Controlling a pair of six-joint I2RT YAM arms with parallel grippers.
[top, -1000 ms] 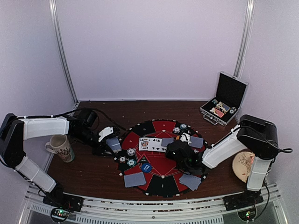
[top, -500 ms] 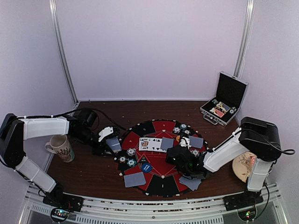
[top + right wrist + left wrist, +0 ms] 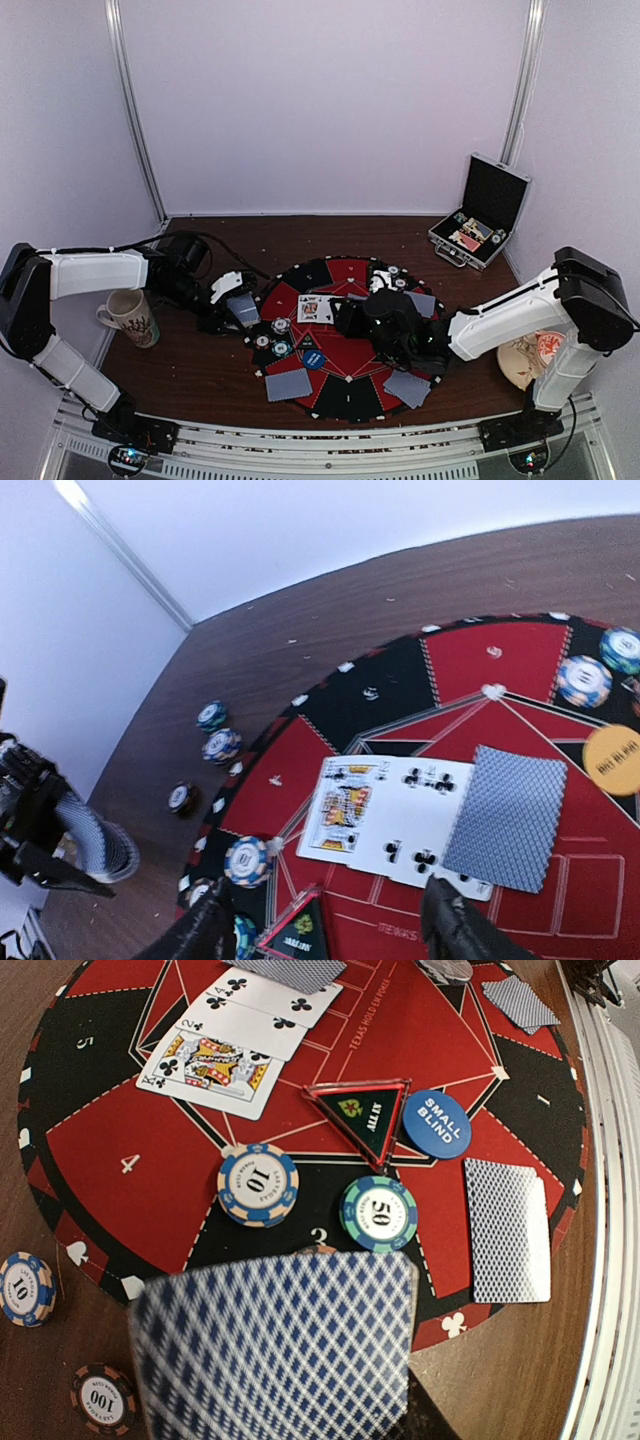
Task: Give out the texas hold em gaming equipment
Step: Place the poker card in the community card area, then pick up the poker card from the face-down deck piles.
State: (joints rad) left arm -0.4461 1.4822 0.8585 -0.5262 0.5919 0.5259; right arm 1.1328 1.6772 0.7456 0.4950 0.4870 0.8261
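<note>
The right gripper [image 3: 330, 930] hangs over the mat [image 3: 265, 800] with its jaws spread wide and empty. In the right wrist view, the face-down card [image 3: 505, 818] lies at 2 o'clock from the jaws, overlapping the face-up cards [image 3: 385, 820]. Its long axis runs near the 12-to-6 line, tipped slightly toward 1. The right arm is the nearer one. The left gripper [image 3: 238, 306] clamps a card stack [image 3: 275, 1350] at the mat's 9 o'clock edge.
</note>
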